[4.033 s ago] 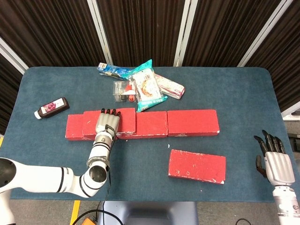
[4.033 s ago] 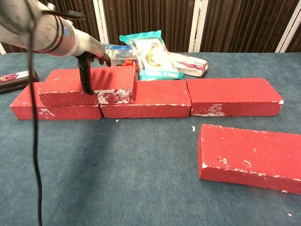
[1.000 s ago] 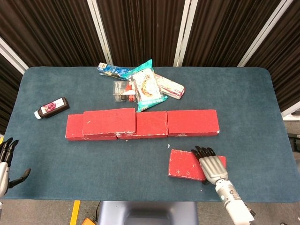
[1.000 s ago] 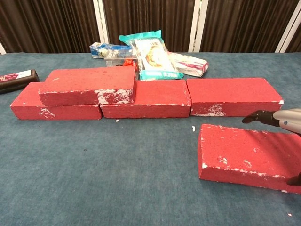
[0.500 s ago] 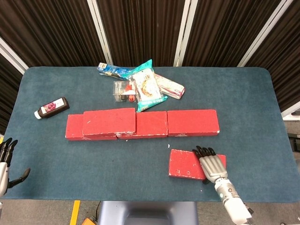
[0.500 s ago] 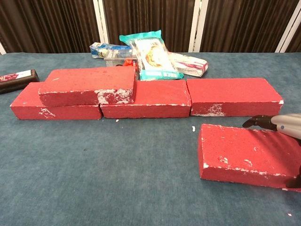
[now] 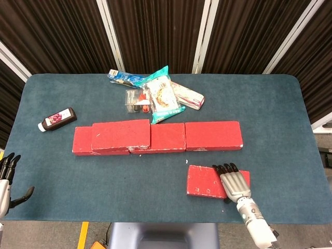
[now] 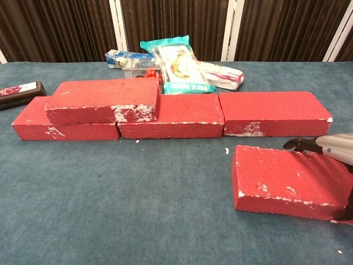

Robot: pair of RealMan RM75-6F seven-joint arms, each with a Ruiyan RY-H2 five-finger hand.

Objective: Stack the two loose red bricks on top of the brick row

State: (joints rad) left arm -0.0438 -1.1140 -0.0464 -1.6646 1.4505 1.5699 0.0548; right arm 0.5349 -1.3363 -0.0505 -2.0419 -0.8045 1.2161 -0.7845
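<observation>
A row of red bricks [image 7: 212, 136] runs across the middle of the blue table, with one red brick [image 7: 120, 135] stacked on its left part. In the chest view that stacked brick [image 8: 102, 99] spans the two left bricks of the row [image 8: 276, 113]. The loose red brick [image 7: 205, 180] lies in front of the row's right end. My right hand [image 7: 235, 185] lies over its right part. In the chest view my right hand [image 8: 331, 146] has its fingers over the far edge of the loose brick [image 8: 276, 176] and its thumb at the near face. My left hand [image 7: 5, 179] hangs by the front left corner, fingers spread and holding nothing.
Snack packets [image 7: 165, 96] and a small clear box [image 7: 136, 99] lie behind the row at the centre. A black bottle [image 7: 57, 119] lies at the far left. The table's front edge [image 7: 155, 222] is close in front of the loose brick.
My right hand has come down to the loose brick. In the chest view the brick's near right edge has risen a little. The left hand has moved away from the stacked brick.
</observation>
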